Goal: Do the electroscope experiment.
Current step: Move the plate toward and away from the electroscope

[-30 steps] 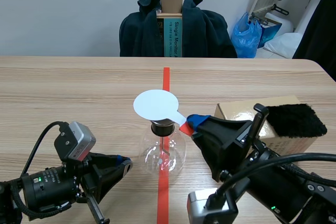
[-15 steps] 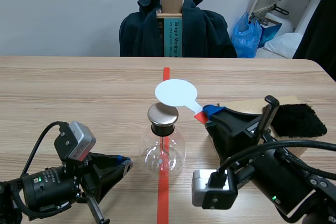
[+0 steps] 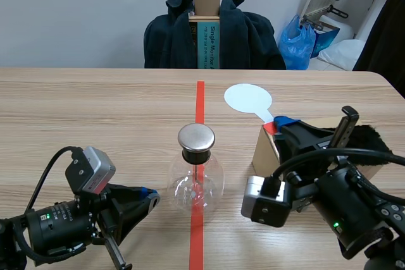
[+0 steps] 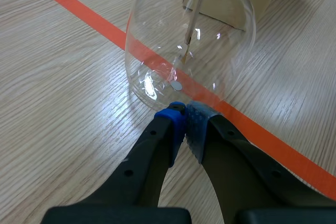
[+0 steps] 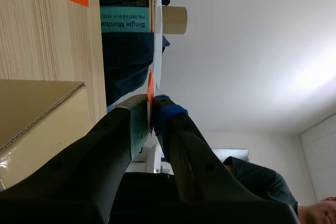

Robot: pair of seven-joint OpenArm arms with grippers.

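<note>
Right gripper [image 3: 278, 123] pinches the white disc paddle [image 3: 248, 98] by its handle, up and right of the flask [image 3: 196, 184]; left gripper [image 4: 185, 121] is closed empty, tips just beside the flask.

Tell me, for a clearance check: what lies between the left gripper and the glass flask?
Nothing: the left wrist view shows the shut left gripper right at the base of the glass flask.

You have room on the table [image 3: 95, 112] left of the flask [image 3: 195, 188]; the box [image 3: 264, 151] crowds its right.
</note>
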